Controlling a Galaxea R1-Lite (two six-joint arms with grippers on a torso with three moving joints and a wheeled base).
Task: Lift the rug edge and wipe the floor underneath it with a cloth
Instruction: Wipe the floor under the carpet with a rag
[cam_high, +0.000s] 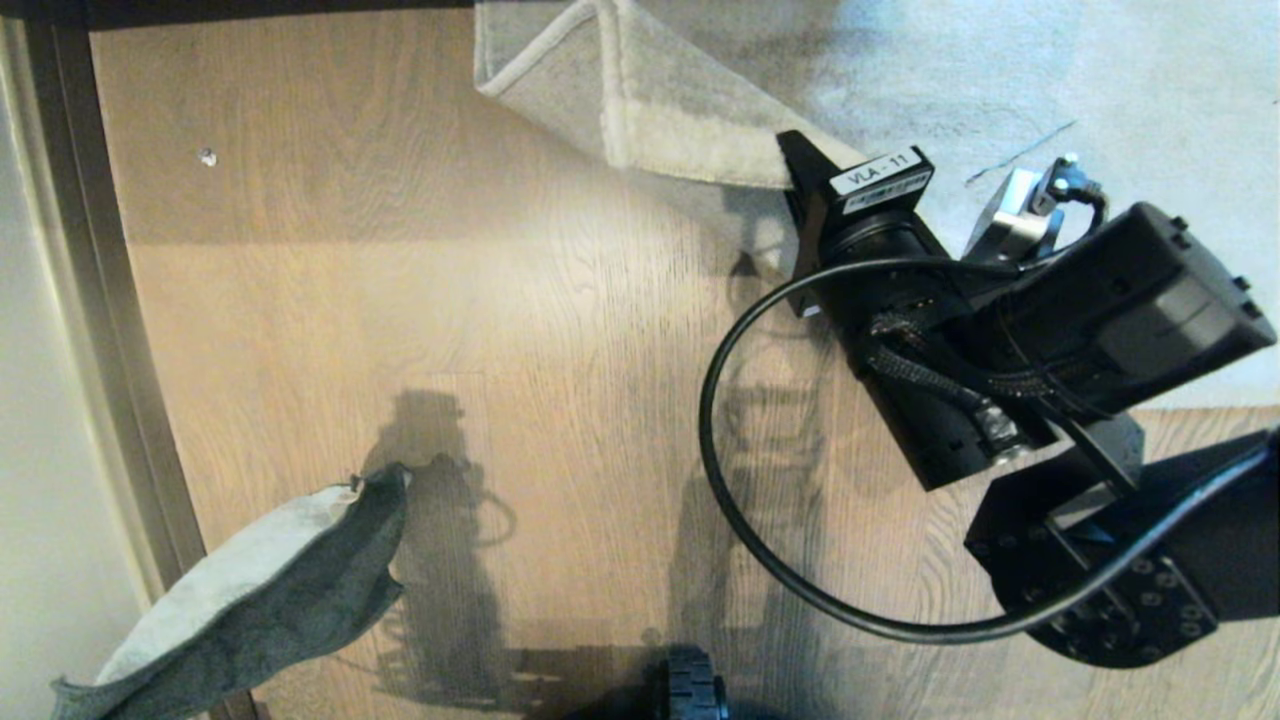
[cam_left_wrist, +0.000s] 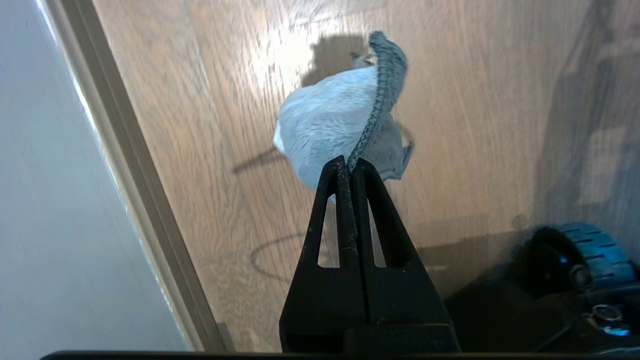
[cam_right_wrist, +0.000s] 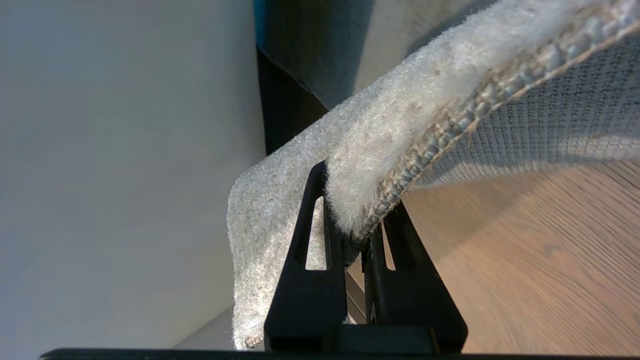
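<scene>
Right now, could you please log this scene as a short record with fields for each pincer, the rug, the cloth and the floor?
right pincer: shut on the rug edge, holding it raised off the floor
left pincer: shut on the cloth, which hangs above the floor
rug edge: folded back, woven underside showing
cloth: dark grey face and pale face both visible, near the baseboard
floor: bare wood planks exposed beneath the lifted edge
</scene>
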